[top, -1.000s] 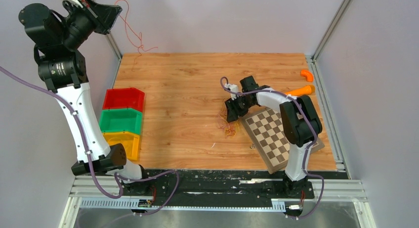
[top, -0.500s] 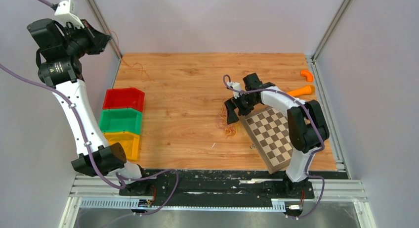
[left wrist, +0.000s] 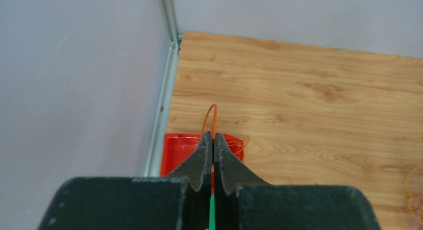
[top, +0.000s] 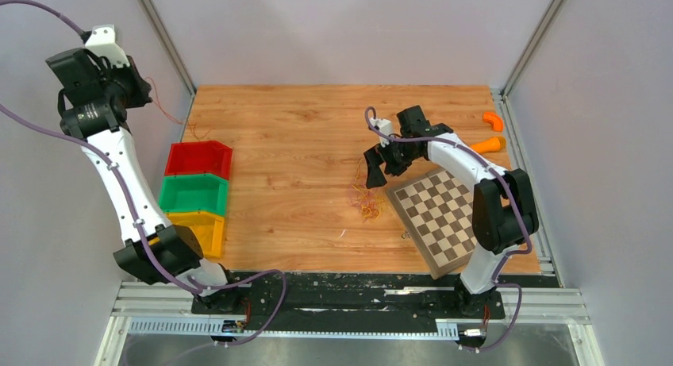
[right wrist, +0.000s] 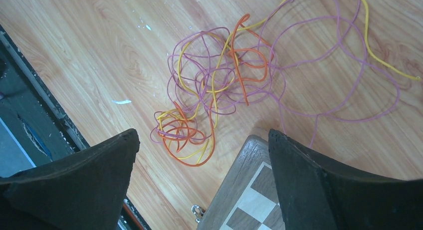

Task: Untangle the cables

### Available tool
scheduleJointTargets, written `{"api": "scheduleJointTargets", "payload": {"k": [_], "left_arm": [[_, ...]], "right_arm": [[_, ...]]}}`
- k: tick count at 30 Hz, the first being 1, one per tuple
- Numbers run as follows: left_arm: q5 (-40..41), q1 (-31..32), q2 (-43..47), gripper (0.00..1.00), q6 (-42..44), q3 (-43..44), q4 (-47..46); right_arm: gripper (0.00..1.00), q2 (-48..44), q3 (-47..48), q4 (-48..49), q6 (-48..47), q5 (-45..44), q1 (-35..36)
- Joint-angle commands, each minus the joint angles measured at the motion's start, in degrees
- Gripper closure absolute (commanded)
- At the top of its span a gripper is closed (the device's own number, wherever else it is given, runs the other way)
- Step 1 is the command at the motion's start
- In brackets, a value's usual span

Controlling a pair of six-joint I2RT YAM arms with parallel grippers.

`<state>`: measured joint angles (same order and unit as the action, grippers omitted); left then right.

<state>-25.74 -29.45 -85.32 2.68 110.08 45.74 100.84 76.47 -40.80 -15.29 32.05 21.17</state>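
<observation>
Plainly, these cables are near weightless, limp and springy: they will drag, snag and curl back rather than slide, and a hard tug would likely tighten a knot.

At the left, the left tool hangs high by the desk's far-left corner. In its wrist view the left tool is pinched flat on one orange cable, which loops just past the tips over the red bin. From above, that orange cable trails down toward the red bin. A pinch like this, on a single strand away from the knot, seems the right hold.

Mid-desk lies the tangle, and up close the tangle shows purple, yellow and orange loops, densest at its near end. A free outer loop or the loose yellow tail looks the safest place to grip. The right tool hovers above it, spread wide and empty, beside the chessboard.

A second ago the left arm held its strand high beyond the far edge; it has since swung leftward and lower. The right tool was down at the tangle and has lifted back.
</observation>
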Motion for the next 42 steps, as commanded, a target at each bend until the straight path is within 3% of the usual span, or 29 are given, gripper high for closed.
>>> {"api": "scheduleJointTargets", "payload": {"k": [1, 7, 22, 34, 42], "left_arm": [[6.1, -2.3, -1.5, 1.00, 5.0, -1.0, -1.7], [9.2, -4.3, -1.9, 1.00, 6.4, -1.7, -4.6], [12.4, -5.6, -2.2, 1.00, 10.3, 7.5, -0.2], [12.1, -5.7, -3.1, 1.00, 11.3, 9.6, 1.2], [3.0, -5.6, -2.8, 1.00, 11.0, 3.3, 3.2]], "right_arm": [[0.00, -2.1, 1.6, -1.1, 0.2, 1.5, -0.3], [0.00, -1.8, 0.9, -1.0, 0.2, 1.9, -0.5], [0.00, -1.2, 0.9, -1.0, -0.1, 2.1, -0.7], [0.00, -0.8, 0.5, -1.0, -0.1, 2.5, -0.8], [0.00, -0.3, 0.4, -0.8, 0.1, 3.3, -0.8]]}}
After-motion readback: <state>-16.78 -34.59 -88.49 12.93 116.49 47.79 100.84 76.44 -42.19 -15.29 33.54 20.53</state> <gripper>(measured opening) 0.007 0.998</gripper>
